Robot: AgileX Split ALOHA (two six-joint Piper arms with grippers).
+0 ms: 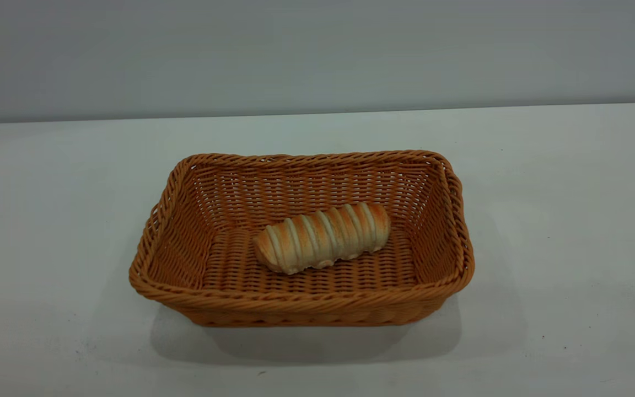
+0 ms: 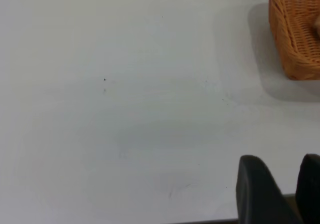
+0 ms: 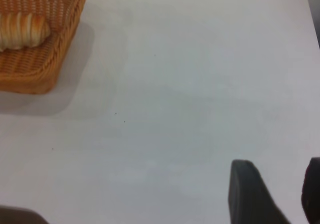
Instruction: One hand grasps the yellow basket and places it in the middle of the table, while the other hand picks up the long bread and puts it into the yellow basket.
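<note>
The yellow basket (image 1: 302, 300) stands on the white table (image 1: 560, 193) near its middle. The long bread (image 1: 322, 237) lies inside it on the basket floor, slanted. Neither gripper shows in the exterior view. In the left wrist view my left gripper (image 2: 281, 176) is open and empty over bare table, well away from the basket (image 2: 295, 33), of which one corner shows. In the right wrist view my right gripper (image 3: 280, 184) is open and empty over bare table, far from the basket (image 3: 45, 68) and the bread (image 3: 22, 29) in it.
A grey wall (image 1: 317, 49) runs behind the table's far edge. Bare tabletop lies on both sides of the basket, with a few tiny dark specks (image 2: 104, 79). The table's edge shows in the right wrist view (image 3: 311, 13).
</note>
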